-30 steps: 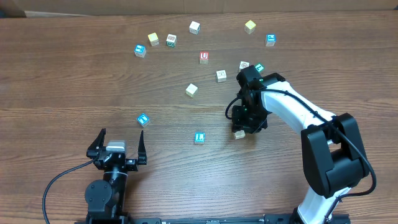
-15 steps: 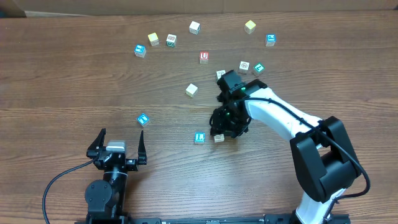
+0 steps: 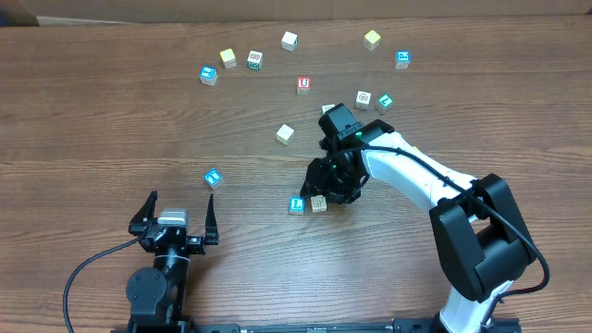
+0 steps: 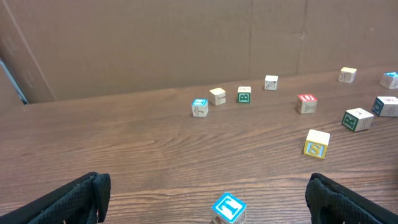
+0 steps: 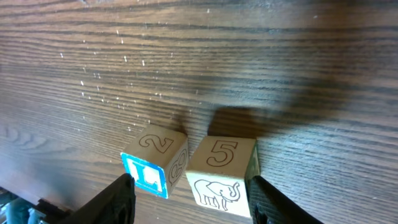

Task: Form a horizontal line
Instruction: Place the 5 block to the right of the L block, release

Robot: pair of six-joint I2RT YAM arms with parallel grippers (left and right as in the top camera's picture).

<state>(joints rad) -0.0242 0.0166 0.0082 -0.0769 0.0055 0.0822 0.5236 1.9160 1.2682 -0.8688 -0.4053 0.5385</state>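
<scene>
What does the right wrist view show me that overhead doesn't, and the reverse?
Right wrist only: side markings, a 2 on the blue L cube, a 5 and an elephant on the tan cube, fingers flanking both. Overhead only: the other scattered cubes and the open left gripper. Both: the two cubes side by side, close together.

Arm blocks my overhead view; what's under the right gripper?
Between the right gripper's open fingers: the tan "5" cube beside the blue cube, with a small gap between them. Their undersides are hidden.
</scene>
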